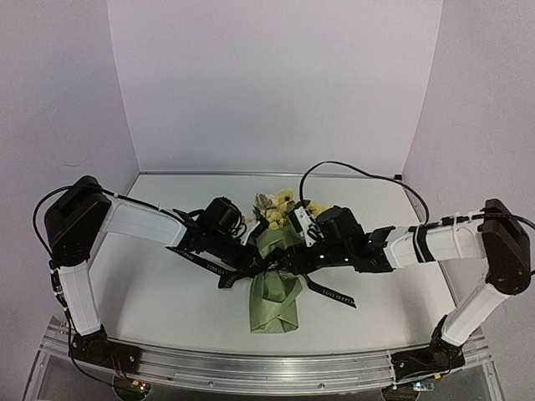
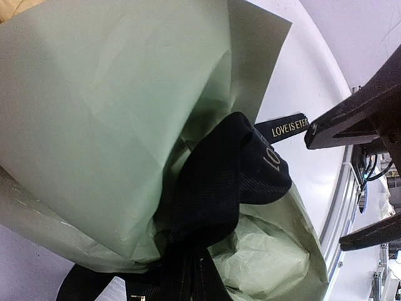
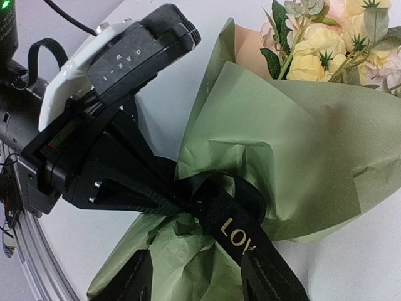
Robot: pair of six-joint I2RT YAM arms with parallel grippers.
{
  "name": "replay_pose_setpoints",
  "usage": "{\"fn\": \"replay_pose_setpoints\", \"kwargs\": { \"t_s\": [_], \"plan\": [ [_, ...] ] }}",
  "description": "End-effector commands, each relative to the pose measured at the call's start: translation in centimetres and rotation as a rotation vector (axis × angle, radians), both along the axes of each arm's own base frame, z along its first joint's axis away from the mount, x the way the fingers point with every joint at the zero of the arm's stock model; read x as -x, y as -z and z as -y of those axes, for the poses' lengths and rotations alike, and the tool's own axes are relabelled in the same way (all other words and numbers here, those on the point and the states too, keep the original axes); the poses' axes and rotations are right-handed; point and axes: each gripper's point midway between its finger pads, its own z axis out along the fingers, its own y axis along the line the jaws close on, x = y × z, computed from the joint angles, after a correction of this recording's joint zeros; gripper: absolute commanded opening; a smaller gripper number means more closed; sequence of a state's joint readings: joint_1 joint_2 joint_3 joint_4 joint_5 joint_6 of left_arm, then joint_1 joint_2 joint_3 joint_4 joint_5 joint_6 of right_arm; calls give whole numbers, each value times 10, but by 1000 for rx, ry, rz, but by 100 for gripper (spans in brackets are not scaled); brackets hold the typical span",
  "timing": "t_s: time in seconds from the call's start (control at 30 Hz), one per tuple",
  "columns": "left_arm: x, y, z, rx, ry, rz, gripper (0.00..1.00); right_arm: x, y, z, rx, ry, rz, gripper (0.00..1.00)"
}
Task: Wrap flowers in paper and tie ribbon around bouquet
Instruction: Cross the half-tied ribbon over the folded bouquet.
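The bouquet lies in the middle of the table, its cream and yellow flowers [image 1: 277,205] [image 3: 326,44] pointing away from me. The olive-green paper [image 1: 276,305] [image 2: 113,113] [image 3: 294,163] forms a cone pinched at its waist. The black lettered ribbon [image 1: 201,261] [image 2: 232,175] [image 3: 238,226] loops around that waist, with tails trailing left and right. My left gripper [image 1: 249,257] [image 2: 188,263] is shut on the ribbon at the waist. My right gripper [image 1: 292,266] [image 3: 194,282] stands open just right of it. Its fingers straddle the crumpled lower paper, and a ribbon strand runs beneath one finger.
White walls enclose the table on the left, back and right. An aluminium rail [image 1: 267,363] runs along the near edge between the arm bases. A black cable [image 1: 351,171] arcs above the right arm. Both arms reach in from the sides and meet at the bouquet.
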State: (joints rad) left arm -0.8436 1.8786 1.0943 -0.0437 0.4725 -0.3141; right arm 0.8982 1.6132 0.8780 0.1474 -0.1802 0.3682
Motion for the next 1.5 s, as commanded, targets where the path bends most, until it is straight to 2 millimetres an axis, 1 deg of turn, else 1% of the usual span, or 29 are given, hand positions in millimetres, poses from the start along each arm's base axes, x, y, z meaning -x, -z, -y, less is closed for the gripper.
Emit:
{"fn": "replay_pose_setpoints", "kwargs": {
  "t_s": [0.0, 0.17, 0.23, 0.3, 0.4, 0.53, 0.67, 1.0, 1.2, 1.47],
  "plan": [
    [-4, -40, 11, 74, 17, 55, 5, -6, 6, -6, 56, -29, 21, 47],
    [-4, -40, 10, 74, 19, 58, 5, -10, 13, -8, 86, -38, 37, 42],
    [-4, -40, 10, 73, 19, 58, 5, -12, 14, -7, 98, -33, 49, 41],
    [-4, -40, 10, 74, 19, 58, 5, -14, 15, -4, 107, -22, 57, 38],
    [-4, -42, 10, 76, 19, 61, 5, -14, 14, -3, 109, -17, 63, 28],
    [-5, -44, 11, 83, 21, 68, 5, -16, 15, -4, 112, -11, 65, 12],
    [-4, -46, 11, 87, 22, 70, 5, -16, 13, -3, 110, -5, 66, 0],
    [-5, -58, 11, 112, 20, 94, 5, -5, -1, -11, 62, -22, 59, 0],
    [-4, -60, 12, 119, 23, 95, 5, -8, -1, -10, 66, -10, 64, 0],
    [-4, -66, 11, 134, 22, 105, 5, -11, -5, -16, 57, -13, 66, 0]
  ]
}}
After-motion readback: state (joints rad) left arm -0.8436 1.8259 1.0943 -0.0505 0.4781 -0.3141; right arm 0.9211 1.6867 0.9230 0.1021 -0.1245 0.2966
